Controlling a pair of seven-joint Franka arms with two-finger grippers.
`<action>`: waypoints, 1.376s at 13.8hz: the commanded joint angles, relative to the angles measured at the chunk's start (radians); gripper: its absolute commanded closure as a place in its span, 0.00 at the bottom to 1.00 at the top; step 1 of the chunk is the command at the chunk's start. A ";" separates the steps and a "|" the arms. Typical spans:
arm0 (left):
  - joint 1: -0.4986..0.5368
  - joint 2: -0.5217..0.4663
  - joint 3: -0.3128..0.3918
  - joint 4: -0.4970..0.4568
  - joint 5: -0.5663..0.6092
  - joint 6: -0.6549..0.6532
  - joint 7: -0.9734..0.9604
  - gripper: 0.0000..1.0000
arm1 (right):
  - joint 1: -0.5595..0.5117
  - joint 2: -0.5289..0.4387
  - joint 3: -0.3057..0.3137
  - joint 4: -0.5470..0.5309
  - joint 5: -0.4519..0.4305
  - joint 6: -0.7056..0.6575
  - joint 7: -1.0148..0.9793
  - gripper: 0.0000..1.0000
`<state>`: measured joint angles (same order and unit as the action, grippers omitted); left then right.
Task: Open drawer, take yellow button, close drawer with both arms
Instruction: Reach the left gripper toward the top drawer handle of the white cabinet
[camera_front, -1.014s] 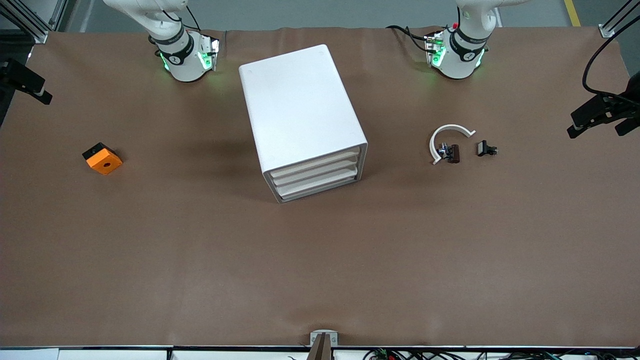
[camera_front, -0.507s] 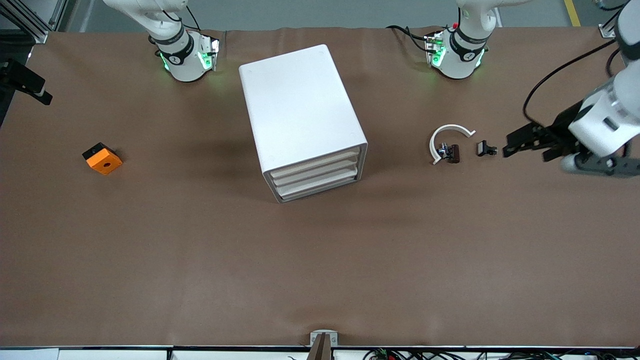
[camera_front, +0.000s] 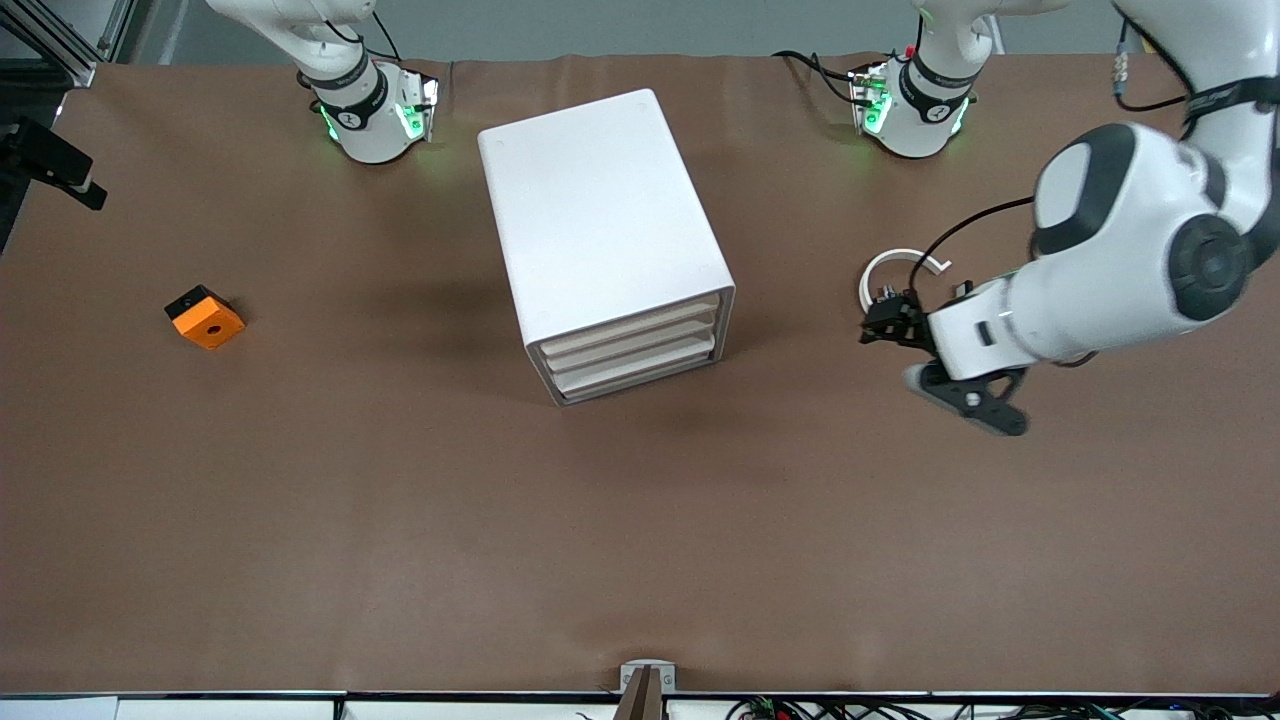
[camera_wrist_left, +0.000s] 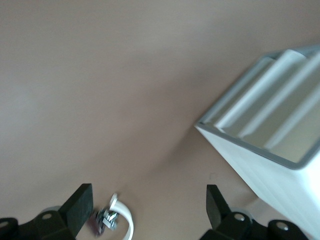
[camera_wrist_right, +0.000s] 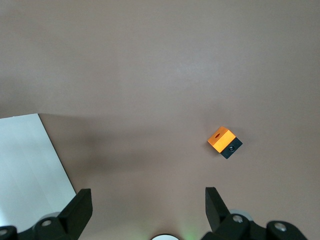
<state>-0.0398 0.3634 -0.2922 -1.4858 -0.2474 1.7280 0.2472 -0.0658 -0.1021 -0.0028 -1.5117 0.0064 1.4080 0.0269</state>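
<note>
Left gripper: spread wide, nothing between the fingers. Hanging over the table toward the left arm's end from the cabinet, right above the white curved band and a small dark clip touching that band. Aimed down at the table beside the cabinet's front, as seen in the left wrist view, with the cabinet well apart from the fingertips.

Right gripper: also opened wide, holding nothing. Held high over the table toward the right arm's end from the cabinet, one corner of the cabinet top at the edge of the right wrist view. Right arm waiting.

Cabinet standing mid-table, turned slightly askew, front toward the front camera. Three drawers stacked in it, all pushed fully in, flared lips flush with the frame.

Button: not to be seen in any view; cannot tell where.

Orange square block with a centre hole and a black side, lying on the table well apart from the cabinet, toward the right arm's end.
</note>
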 joint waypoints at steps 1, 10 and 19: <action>0.008 0.069 -0.008 0.032 -0.161 -0.004 0.098 0.00 | -0.023 -0.016 0.006 -0.012 0.006 0.000 -0.013 0.00; -0.006 0.250 -0.018 0.032 -0.453 -0.004 0.372 0.00 | -0.019 -0.018 0.007 -0.013 0.007 -0.004 -0.010 0.00; -0.054 0.325 -0.019 0.032 -0.681 -0.005 0.431 0.00 | -0.020 -0.018 0.006 -0.016 0.007 -0.007 -0.010 0.00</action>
<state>-0.0862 0.6709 -0.3055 -1.4766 -0.8968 1.7301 0.6635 -0.0707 -0.1021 -0.0058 -1.5127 0.0066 1.4019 0.0269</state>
